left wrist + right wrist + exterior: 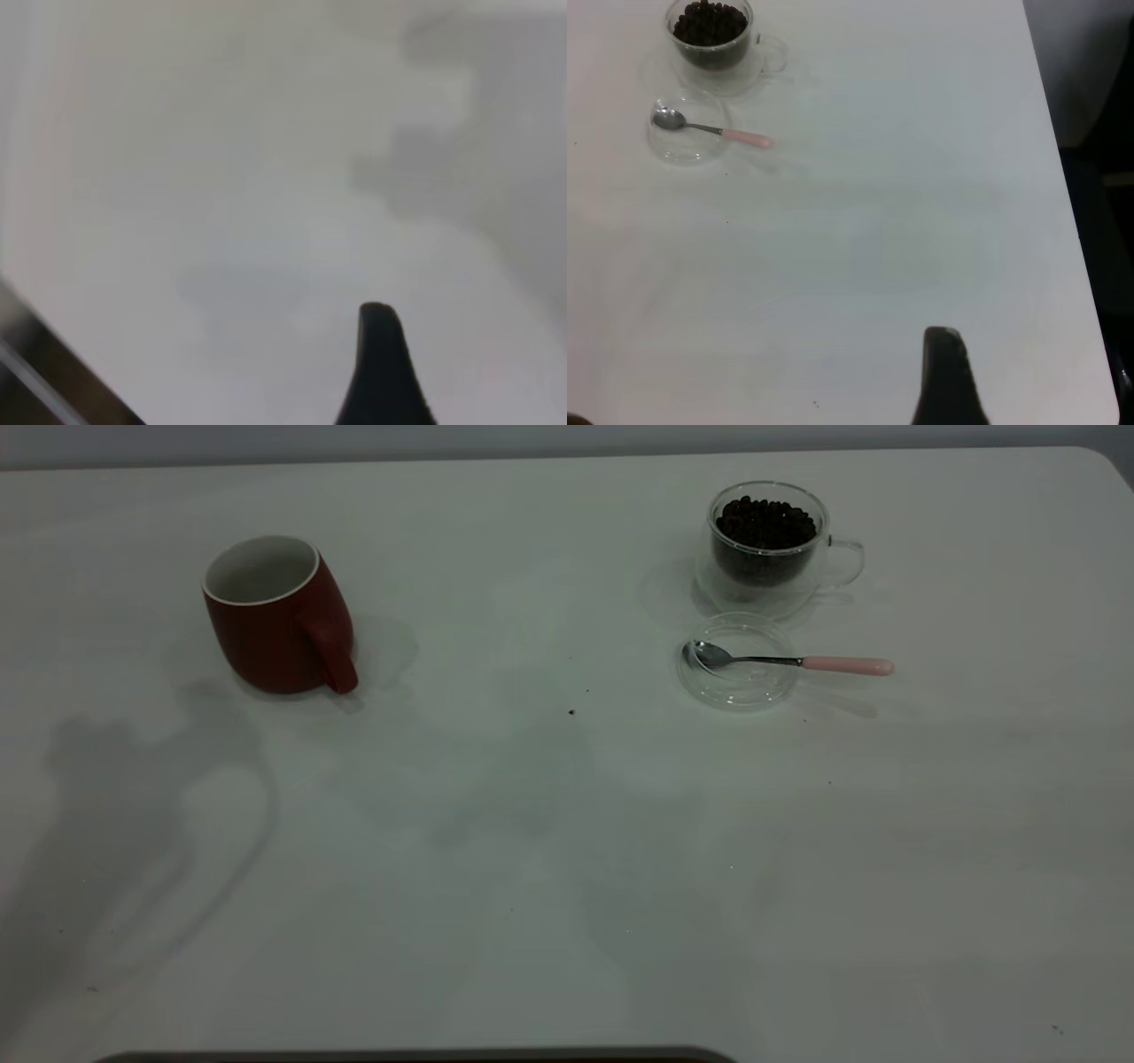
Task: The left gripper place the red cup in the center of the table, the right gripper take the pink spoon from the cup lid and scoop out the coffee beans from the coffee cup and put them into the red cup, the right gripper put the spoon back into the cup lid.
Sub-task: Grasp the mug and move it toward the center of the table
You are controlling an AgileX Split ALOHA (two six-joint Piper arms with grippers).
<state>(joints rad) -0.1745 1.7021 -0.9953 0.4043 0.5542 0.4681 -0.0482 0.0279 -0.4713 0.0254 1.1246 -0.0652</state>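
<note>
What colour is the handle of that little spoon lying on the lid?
Pale pink, with a silver metal bowl. The spoon shows best in the exterior view.

The light is dim; soft shadows of my arms lie on the table [532, 868]. My left wrist view is blurred.

Neither arm appears in the exterior view; each wrist view shows only one dark fingertip, of the left gripper [383, 372] and the right gripper [946, 379].
</note>
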